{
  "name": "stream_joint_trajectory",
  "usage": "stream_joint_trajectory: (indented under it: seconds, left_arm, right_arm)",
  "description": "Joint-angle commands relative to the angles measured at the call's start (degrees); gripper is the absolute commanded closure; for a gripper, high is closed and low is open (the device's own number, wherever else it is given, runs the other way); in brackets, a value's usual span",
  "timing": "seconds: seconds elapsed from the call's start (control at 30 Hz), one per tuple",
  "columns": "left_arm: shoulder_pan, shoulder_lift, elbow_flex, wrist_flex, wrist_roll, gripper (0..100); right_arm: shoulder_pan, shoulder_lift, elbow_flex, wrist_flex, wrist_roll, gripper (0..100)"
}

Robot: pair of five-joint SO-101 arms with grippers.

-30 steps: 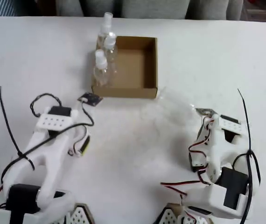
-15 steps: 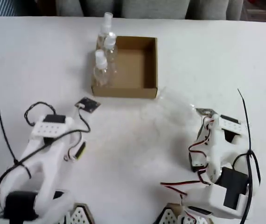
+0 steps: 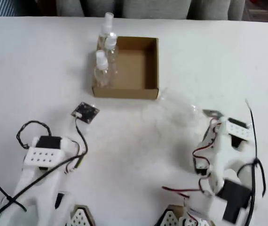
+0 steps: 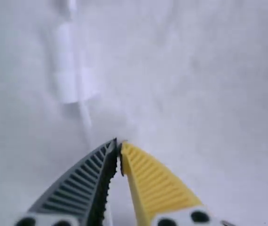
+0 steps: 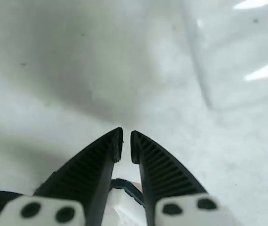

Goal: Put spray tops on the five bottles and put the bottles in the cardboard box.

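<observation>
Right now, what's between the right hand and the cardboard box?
A clear bottle lies on its side between the right hand and the cardboard box; the high view shows it.

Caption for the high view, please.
Three spray-topped bottles at the cardboard box's wall; left arm and right arm rest nearby.

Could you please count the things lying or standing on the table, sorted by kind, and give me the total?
Bottles with a spray top on: 3
Clear bottle lying on the table: 1
Loose spray top: 1
Cardboard box: 1
Total: 6
</observation>
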Motion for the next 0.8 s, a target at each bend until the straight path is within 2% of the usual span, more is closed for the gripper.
stream_joint_trajectory:
  seconds: [0.0,0.1,0.27,0.47,0.57,0.77]
  left_arm:
    - [0.0,-1.1,-0.1,-1.6,-0.1,98]
    - [0.0,-0.9,-0.1,-1.5,-0.1,98]
    - [0.0,-0.9,0.0,-1.3,-0.1,98]
    - [1.5,-1.0,1.1,-1.6,-0.1,98]
    - [4.0,-1.3,2.8,-1.6,-0.1,98]
    - [5.5,-1.4,3.4,-1.7,-0.1,98]
  right_arm:
    - [4.4,-9.1,-9.6,8.9,0.0,98.1]
    - [6.1,-12.1,-18.1,14.4,-1.1,98.1]
    - [5.9,-8.7,-27.3,17.4,-12.7,96.7]
    - [6.2,2.0,-33.3,13.0,-25.1,76.5]
    - [6.3,7.1,-36.7,10.1,-28.9,78.1]
    - [7.3,15.5,-45.4,9.3,-30.1,79.7]
